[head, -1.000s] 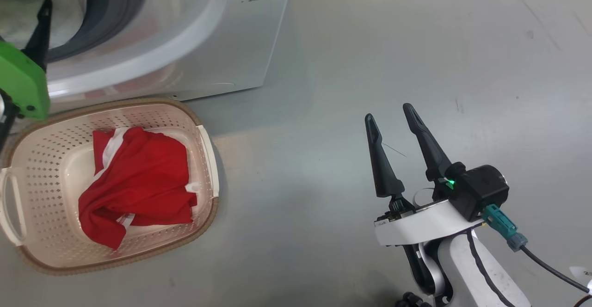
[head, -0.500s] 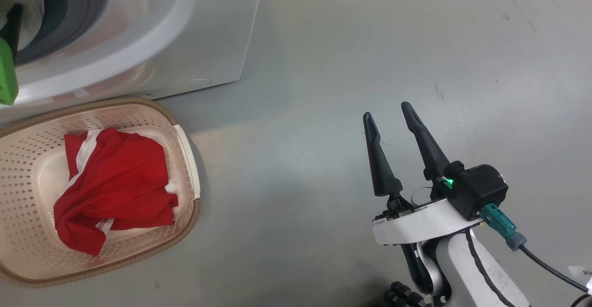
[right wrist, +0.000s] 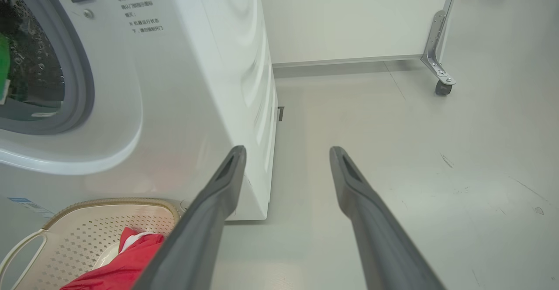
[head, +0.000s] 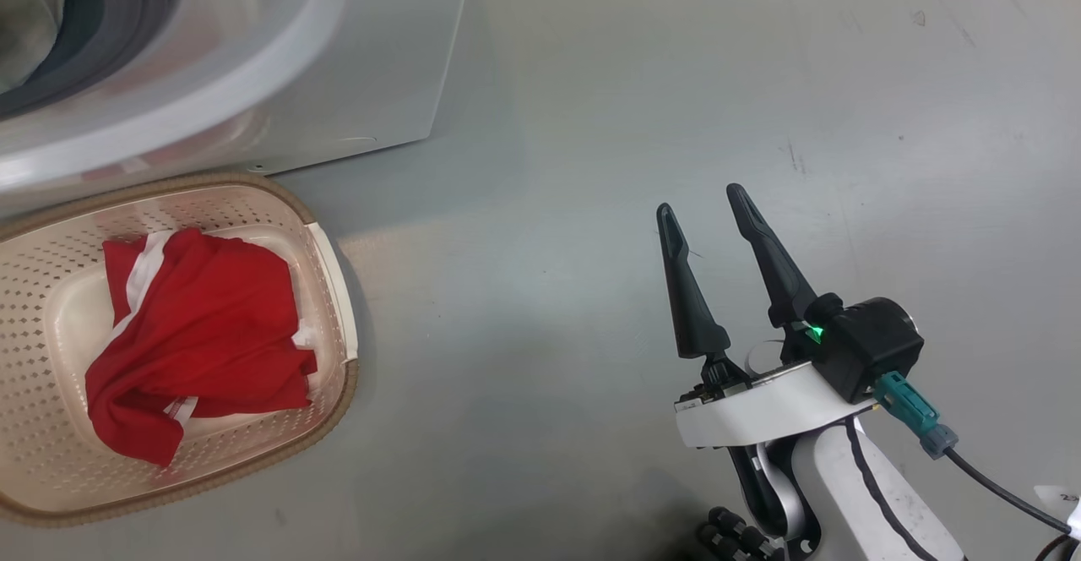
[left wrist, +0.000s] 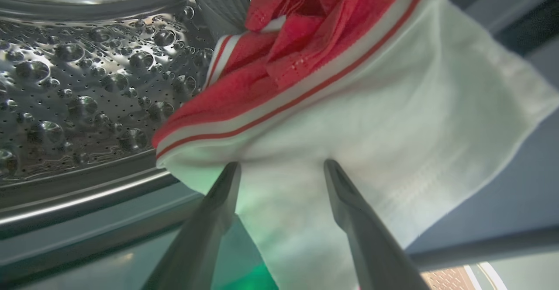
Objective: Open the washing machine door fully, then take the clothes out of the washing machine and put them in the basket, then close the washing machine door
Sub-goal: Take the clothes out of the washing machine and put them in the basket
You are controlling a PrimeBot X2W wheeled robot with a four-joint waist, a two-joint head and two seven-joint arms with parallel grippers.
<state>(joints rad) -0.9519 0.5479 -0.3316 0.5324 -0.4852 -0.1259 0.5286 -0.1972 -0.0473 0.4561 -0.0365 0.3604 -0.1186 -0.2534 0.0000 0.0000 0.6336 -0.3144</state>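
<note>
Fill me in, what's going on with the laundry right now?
The left gripper is at the mouth of the washing machine drum, open, its fingers pointed at a white and red garment there, not yet gripped. One red garment already lies in the basket. The right gripper hangs open over the floor, holding nothing.

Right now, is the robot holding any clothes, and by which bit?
Nothing is held. The left gripper is open at the clothes in the drum; the right gripper is open above the floor.
</note>
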